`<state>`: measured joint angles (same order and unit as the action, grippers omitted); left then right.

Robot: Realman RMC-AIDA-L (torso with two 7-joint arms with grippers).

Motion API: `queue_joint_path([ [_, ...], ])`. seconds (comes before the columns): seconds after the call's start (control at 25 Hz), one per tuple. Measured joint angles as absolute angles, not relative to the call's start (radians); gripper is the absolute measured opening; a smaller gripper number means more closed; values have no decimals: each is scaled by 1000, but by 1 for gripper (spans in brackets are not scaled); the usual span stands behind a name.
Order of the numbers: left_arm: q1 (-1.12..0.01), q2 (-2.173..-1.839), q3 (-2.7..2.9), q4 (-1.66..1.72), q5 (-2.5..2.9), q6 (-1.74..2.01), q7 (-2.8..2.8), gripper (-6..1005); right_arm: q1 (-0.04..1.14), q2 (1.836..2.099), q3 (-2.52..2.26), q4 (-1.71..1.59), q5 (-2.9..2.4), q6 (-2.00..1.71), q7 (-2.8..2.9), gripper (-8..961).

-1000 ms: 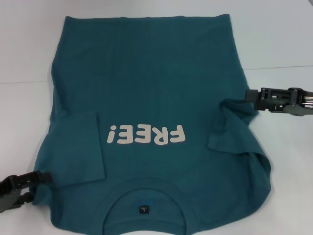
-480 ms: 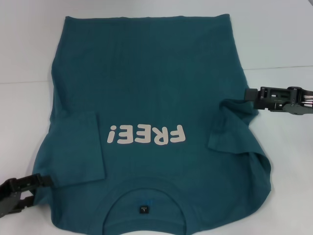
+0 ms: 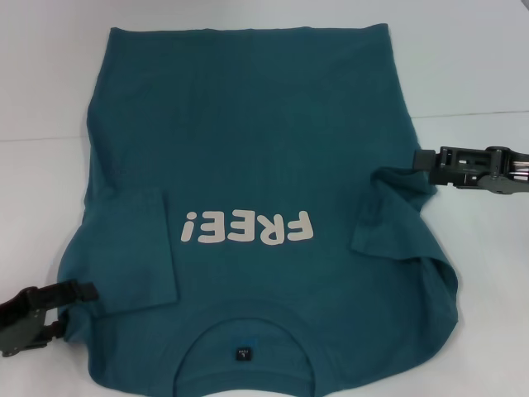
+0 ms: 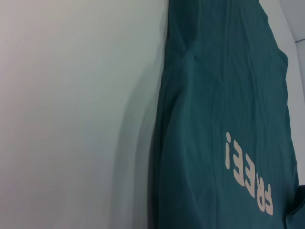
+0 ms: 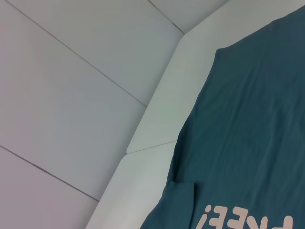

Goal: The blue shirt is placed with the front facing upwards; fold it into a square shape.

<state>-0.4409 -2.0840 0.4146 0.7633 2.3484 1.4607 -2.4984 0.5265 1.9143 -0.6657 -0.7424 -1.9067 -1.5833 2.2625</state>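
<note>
From my station I saw the large dark teal-blue cotton T-shirt [image 3: 248, 165] spread front up across the middle of the white table [image 3: 471, 66], its collar toward the near edge and its hem toward the far edge. The white "FREE!" lettering [image 3: 248, 227] read upside down from the head camera, and a small dark neck label [image 3: 242, 354] sat inside the collar. Both short sleeves lay folded in over the chest, one on each side of the lettering.

My left gripper [image 3: 83, 291], a black one, sat low near the near left corner of the table, its tips touching the shirt's left edge just beside the folded sleeve. The tips stood wide open.

My right gripper [image 3: 421, 160], also black, reached in from the table's right side toward the shirt's right edge where the cloth bunched up at the sleeve fold. I could not tell whether its tips were parted or gripping the fabric.

Neither wrist camera showed its own fingers, only shirt and table.
</note>
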Motion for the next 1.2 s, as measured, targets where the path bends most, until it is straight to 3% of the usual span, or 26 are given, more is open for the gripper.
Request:
queue_joint_path([
  [1.12,-444,-2085,421,771,2366,1452,-2505,891,519,1913,-666,-742,-1907,-1586,2260,941],
  [1.2,-446,-2085,422,771,2373,1447,-2508,844,518,1912,-666,-742,-1907,-1586,2260,941],
])
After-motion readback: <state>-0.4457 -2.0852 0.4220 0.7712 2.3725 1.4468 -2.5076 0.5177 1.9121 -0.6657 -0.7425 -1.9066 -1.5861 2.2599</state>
